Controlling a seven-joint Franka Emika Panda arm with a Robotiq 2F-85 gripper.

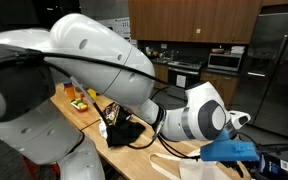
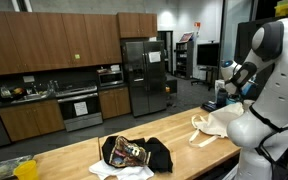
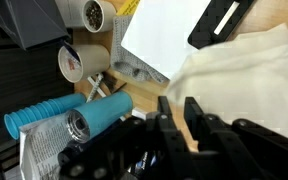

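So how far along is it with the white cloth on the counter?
Looks done: the white cloth lies loose on the wooden counter, out of any grip. In hand: the pincer hangs at the cloth's edge, jaws a little apart, nothing between them. Left, probably: the bunched black garment further along the counter, which nothing touches.
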